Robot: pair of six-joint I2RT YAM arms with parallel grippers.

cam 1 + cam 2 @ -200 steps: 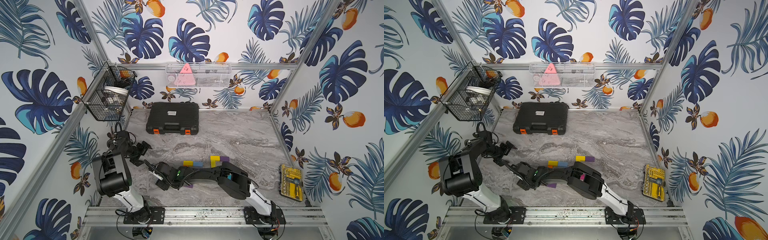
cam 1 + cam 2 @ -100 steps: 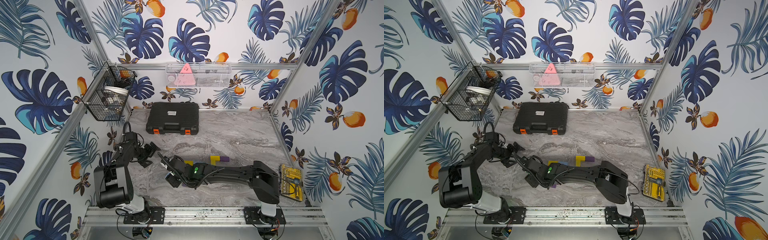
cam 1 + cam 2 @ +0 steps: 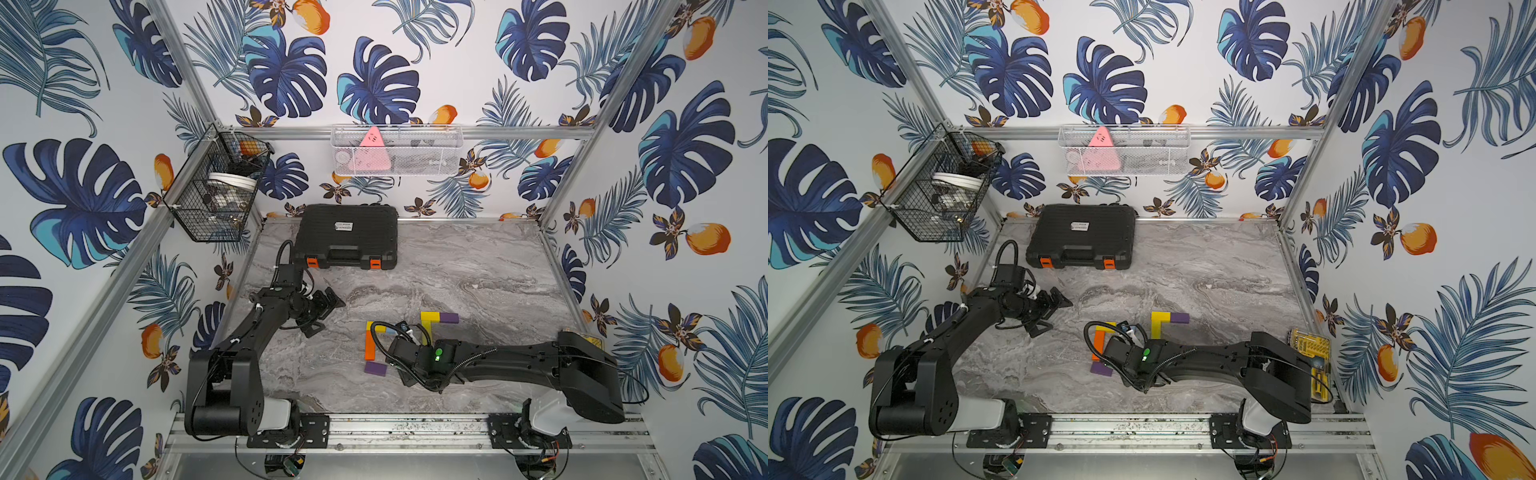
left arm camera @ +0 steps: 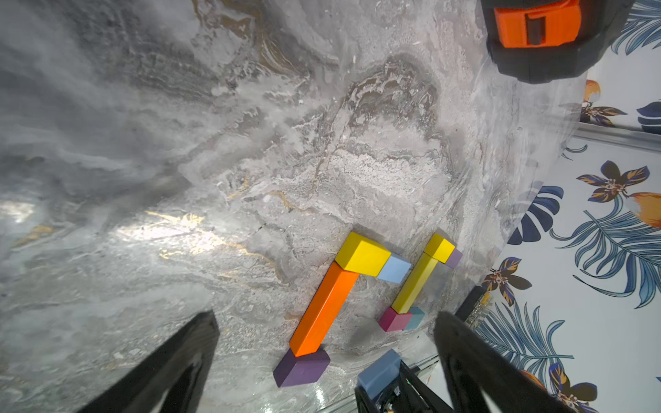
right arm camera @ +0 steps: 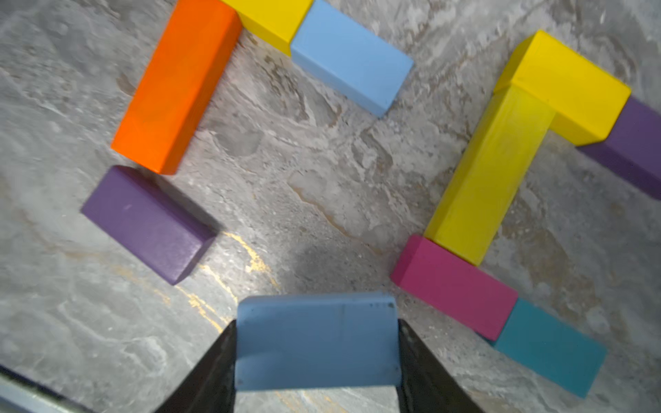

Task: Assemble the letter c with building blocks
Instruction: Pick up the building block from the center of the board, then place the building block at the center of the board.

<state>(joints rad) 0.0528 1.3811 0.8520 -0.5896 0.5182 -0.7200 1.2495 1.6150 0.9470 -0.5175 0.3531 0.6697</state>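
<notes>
Above the near middle of the worktop (image 3: 478, 270), the right end effector (image 5: 316, 332) clamps a light blue block (image 5: 316, 357) between its jaws. It belongs, I judge, end to end with the purple block (image 5: 146, 221) at the orange block's (image 5: 179, 85) free end, closing the unfinished C. Lower it flat and square, without nudging the purple one. The left end effector (image 3: 326, 313) hangs spread wide, empty.

A black case (image 3: 345, 237) lies on the marble table (image 3: 478, 266), a yellow tool set (image 3: 1310, 343) well apart.
</notes>
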